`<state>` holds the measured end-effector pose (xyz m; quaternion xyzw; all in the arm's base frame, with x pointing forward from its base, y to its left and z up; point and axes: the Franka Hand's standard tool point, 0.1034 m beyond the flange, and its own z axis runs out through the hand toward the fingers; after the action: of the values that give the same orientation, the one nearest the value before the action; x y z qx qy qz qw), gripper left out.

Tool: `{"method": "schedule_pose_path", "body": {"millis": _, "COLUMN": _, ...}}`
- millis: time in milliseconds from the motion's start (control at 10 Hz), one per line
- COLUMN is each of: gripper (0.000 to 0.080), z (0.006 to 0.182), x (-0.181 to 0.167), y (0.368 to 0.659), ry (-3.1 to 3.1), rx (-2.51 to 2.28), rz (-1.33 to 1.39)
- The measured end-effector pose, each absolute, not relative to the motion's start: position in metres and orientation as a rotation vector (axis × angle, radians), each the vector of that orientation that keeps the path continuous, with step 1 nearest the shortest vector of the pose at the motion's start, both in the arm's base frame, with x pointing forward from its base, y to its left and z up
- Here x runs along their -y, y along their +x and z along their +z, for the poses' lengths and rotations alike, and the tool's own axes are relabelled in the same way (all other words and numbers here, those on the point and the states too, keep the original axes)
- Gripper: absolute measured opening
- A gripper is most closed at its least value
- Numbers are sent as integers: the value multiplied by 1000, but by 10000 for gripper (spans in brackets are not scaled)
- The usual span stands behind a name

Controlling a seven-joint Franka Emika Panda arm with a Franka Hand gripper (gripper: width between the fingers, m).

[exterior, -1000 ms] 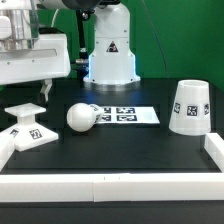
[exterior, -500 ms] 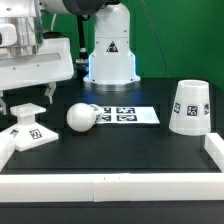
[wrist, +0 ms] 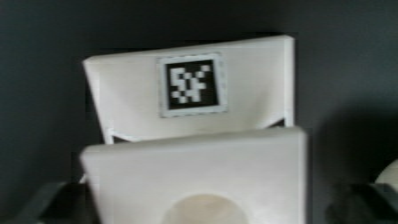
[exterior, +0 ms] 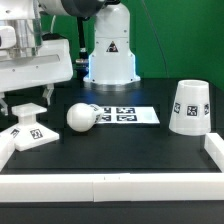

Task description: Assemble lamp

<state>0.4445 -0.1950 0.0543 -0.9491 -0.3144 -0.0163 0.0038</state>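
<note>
My fingers spread open over the stem of the lamp base, base at the exterior view's left on the black table, bulb at the marker board's end, shade well apart toward the right

The base, bulb and shade are matte white; base and shade carry black-and-white square tags; the table is black.
</note>
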Motion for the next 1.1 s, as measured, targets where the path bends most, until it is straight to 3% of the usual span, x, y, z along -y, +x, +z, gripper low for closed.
{"method": "schedule_pose_path", "body": {"millis": 100, "gripper": 527, "z": 54, "x": 195, "y": 444, "ry": -2975, "rx": 985, "rz": -51}}
{"method": "schedule_pose_path", "body": {"millis": 500, "gripper": 527, "z": 74, "x": 175, "y": 468, "ry": -2997, "rx": 807, "rz": -50}}
{"method": "schedule_pose_path", "body": {"millis": 700, "gripper": 527, "z": 88, "x": 130, "y": 494, "ry": -3022, "rx": 476, "rz": -6}}
{"method": "schedule_pose_path", "body": {"millis": 900, "gripper": 528, "z": 100, "x": 70, "y": 541, "ry": -3045, "rx": 287, "rz": -31}}
{"method": "schedule_pose_path", "body": {"millis": 1100, "gripper": 530, "z": 101, "x": 33, "y": 584, "ry": -3047, "rx": 116, "rz": -2}}
